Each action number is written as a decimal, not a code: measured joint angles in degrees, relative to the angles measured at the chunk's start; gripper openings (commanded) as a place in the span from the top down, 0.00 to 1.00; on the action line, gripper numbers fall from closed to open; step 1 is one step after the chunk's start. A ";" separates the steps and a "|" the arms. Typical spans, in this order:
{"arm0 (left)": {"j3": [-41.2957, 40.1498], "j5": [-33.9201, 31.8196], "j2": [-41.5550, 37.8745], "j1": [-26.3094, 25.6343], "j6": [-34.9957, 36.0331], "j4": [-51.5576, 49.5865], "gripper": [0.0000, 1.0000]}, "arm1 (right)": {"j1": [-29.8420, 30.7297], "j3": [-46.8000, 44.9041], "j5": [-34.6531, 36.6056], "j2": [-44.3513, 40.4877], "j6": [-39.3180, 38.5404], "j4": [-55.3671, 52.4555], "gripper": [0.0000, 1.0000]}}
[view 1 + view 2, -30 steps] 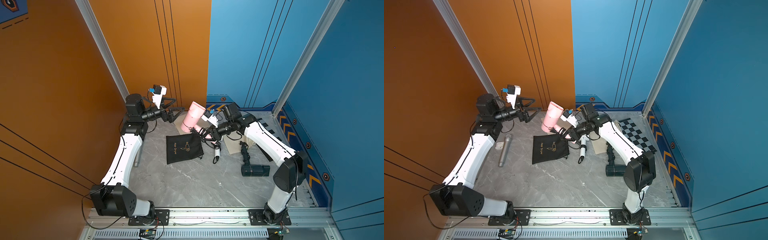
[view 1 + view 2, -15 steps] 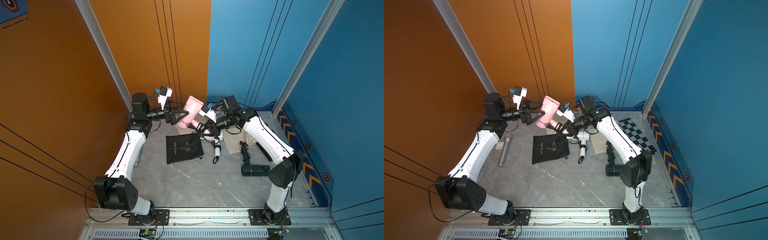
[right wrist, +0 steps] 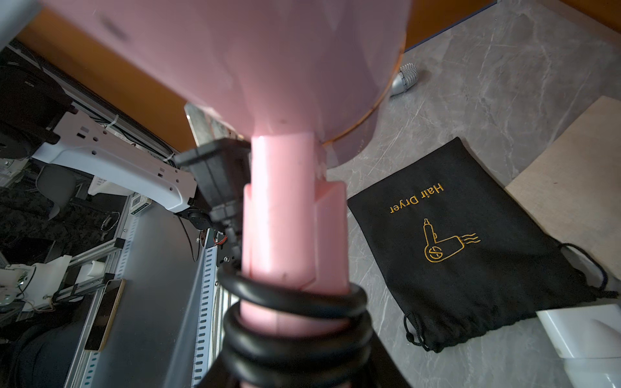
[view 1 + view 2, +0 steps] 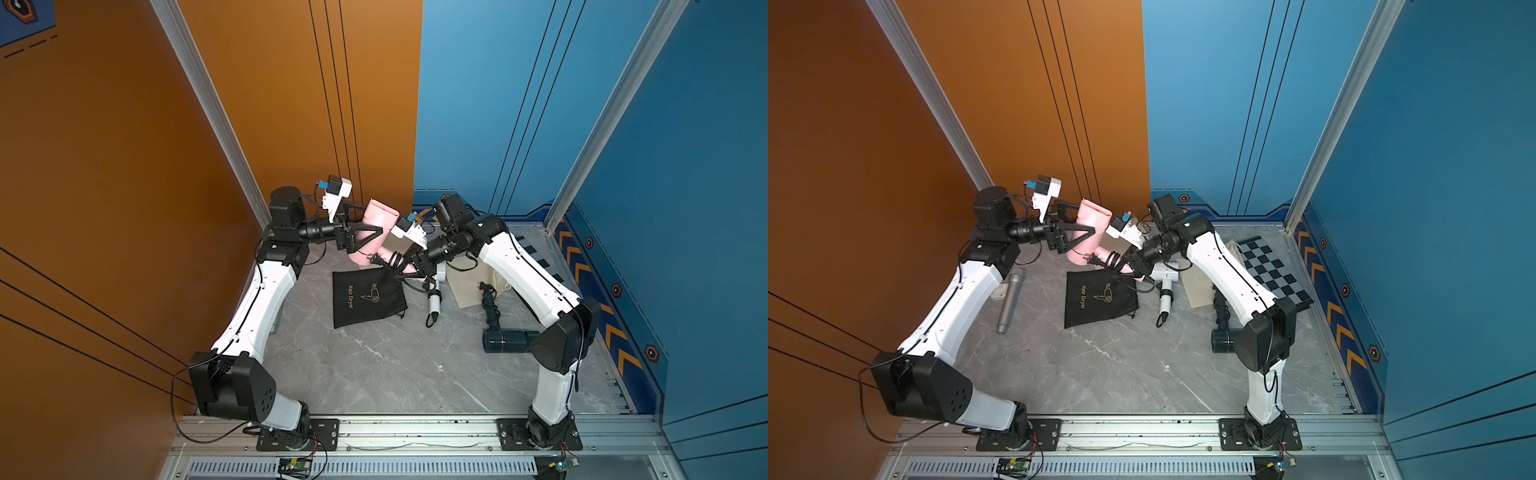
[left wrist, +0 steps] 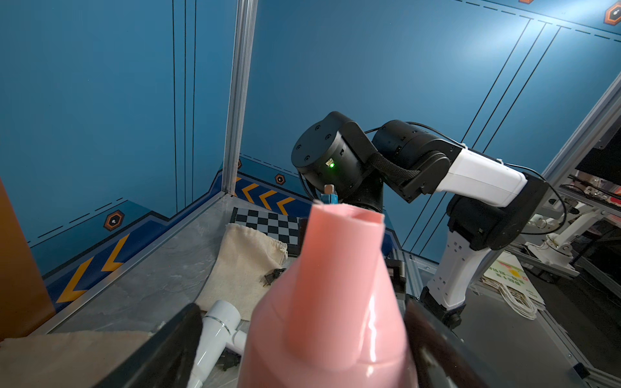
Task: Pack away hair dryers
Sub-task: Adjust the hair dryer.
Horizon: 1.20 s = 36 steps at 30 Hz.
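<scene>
Pink dryer (image 4: 380, 214) is off the counter (image 4: 374, 374), mid-air near the back wall, between the two arms. Right gripper (image 4: 405, 272) has its fingers clamped on the handle, right at the coiled black cord (image 3: 295, 302). Left gripper (image 4: 372, 217) has its fingers wide, straddling the barrel, one on each side. The left wrist view shows a gap on at least one side, so no grip there.

Key geometry: the barrel's long axis tilts up toward the back wall, nozzle high, with the handle dropping toward the right arm. The left fingers sit across that axis at the fat end, so closing should pinch it square. Left arm is nearer the barrel; right owns the handle. Reads like a handover or a two-handed steady before bagging. The barrel is glossy and tapers, so a pinch too far up could slip.

Black pouch (image 4: 365, 297) lies flat on the counter just below the held dryer. It looks closed, with the drawstrings at the end by the white dryer. White dryer (image 4: 434, 297) lies just beside it. Dark teal dryer (image 4: 505, 341) is further right, by the right arm's elbow, near a beige pouch (image 4: 469, 286). Neither is bagged.

The counter is grey, marble-look and smooth. Silver mic-like rod (image 4: 1009, 299) lies by the left arm. It's a tight booth: orange panels left, blue right.
</scene>
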 measured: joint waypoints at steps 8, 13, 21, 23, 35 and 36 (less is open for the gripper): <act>-0.70 0.55 0.46 -1.90 0.37 0.15 0.10 | -0.07 3.54 -0.04 2.10 -0.22 -1.27 0.83; -0.70 -0.15 1.86 -1.86 1.07 0.61 0.31 | -0.28 4.11 0.00 3.26 -1.01 -3.80 0.83; -0.63 -0.07 2.58 -2.58 1.92 1.46 0.28 | -0.50 5.29 -0.17 3.50 -1.27 -7.63 0.83; -0.55 0.13 2.58 -2.75 1.68 1.57 0.24 | -0.63 6.25 0.00 3.80 -2.03 -8.66 0.83; 3.10 2.23 5.25 -5.22 1.75 1.42 0.27 | -2.14 13.92 5.81 4.96 -9.35 -18.49 0.83; 3.74 2.34 5.81 -5.60 1.90 1.42 0.27 | -2.45 14.47 6.40 4.96 -9.90 -19.21 0.83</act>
